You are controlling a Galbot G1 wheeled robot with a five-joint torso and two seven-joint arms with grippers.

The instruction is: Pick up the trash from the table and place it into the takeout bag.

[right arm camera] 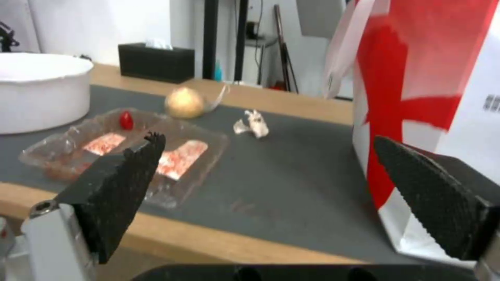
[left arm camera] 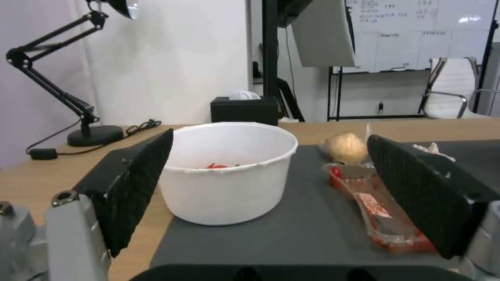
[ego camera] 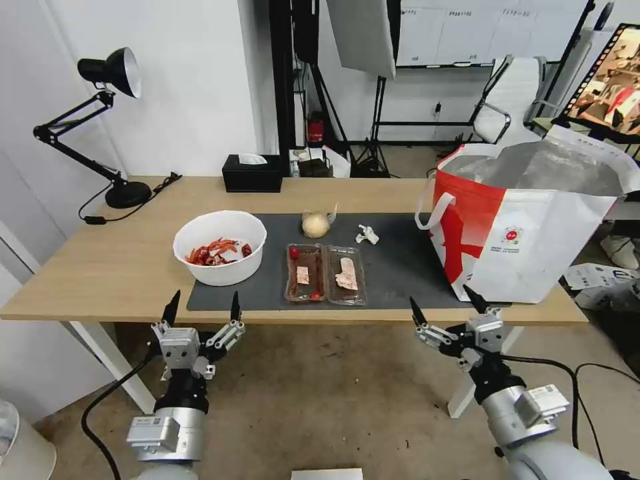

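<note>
On the table's [ego camera: 100,267] dark mat [ego camera: 400,267] lies the trash: a white bowl of red shells [ego camera: 220,247] [left arm camera: 229,171] at the left, a clear twin tray [ego camera: 325,273] [left arm camera: 380,210] [right arm camera: 130,148] in the middle, a yellowish pouch [ego camera: 316,224] [right arm camera: 185,102] and a small white paper wad [ego camera: 367,234] [right arm camera: 254,124] behind it. The takeout bag [ego camera: 527,227] [right arm camera: 427,89] stands open at the table's right end. My left gripper [ego camera: 203,309] hovers open just off the front edge before the bowl. My right gripper [ego camera: 447,301] is open off the front edge near the bag's corner.
A black tissue box [ego camera: 252,173] sits at the back edge. A black desk lamp [ego camera: 100,127] with its cord stands at the back left. Tripods and a white chair [ego camera: 513,100] fill the room behind. Bare floor lies under both arms.
</note>
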